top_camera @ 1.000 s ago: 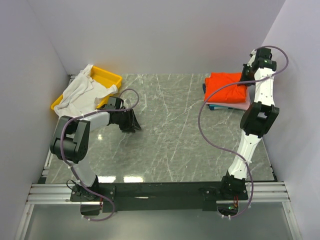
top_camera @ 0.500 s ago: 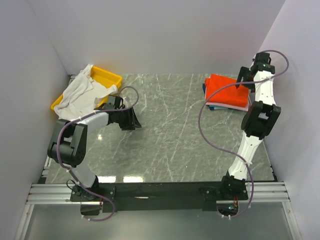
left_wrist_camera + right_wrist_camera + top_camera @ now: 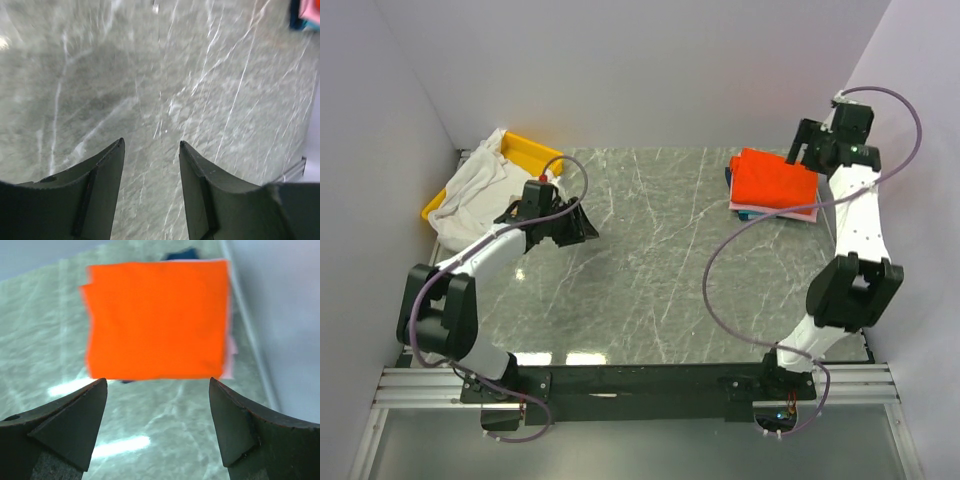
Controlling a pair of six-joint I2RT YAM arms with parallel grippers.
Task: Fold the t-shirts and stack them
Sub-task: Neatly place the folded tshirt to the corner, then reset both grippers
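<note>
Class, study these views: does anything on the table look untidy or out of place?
Yes: the white shirt lies crumpled and unfolded, spilling over the yellow tray at the far left. By contrast, the orange shirt lies folded flat at the far right.

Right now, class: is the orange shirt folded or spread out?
Folded: the orange shirt lies as a neat, flat rectangle with straight edges, no sleeves showing.

The left arm (image 3: pixel 488 252) and right arm (image 3: pixel 860 215) are built of white links joined by black joints. A greyish-purple cable (image 3: pixel 707 275) is looped along each. The left claw (image 3: pixel 150 145) and right claw (image 3: pixel 157 382) are fitted with dark, wedge-shaped fingers (image 3: pixel 70 425).
</note>
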